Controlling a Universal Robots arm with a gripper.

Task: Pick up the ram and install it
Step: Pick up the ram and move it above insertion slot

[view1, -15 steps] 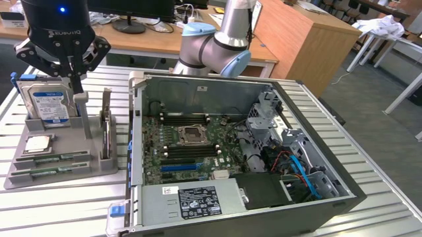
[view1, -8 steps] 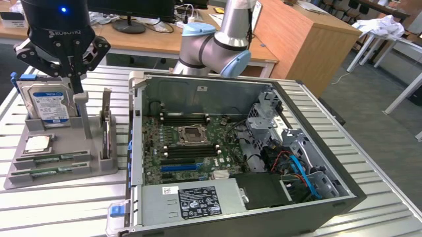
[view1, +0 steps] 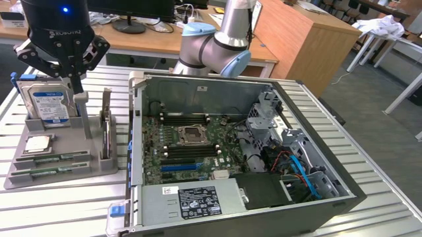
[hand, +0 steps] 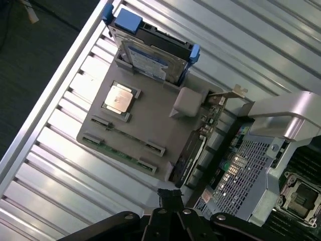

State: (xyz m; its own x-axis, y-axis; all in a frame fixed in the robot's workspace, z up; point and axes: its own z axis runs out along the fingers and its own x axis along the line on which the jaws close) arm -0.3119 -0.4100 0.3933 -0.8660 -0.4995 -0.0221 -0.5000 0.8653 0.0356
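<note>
Claw [view1: 71, 80] closed, seemingly empty, near the ram [view1: 47, 159].

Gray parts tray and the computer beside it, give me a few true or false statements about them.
1. The ram lies in the gray tray. True.
2. The gripper grips the hard drive. False: it is shut, holding nothing.
3. The CPU chip sits between hard drive and ram. True.
4. The computer case is closed. False: its side is open, motherboard showing.

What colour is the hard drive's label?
The label is blue and white, clearest in the exterior view.
</note>
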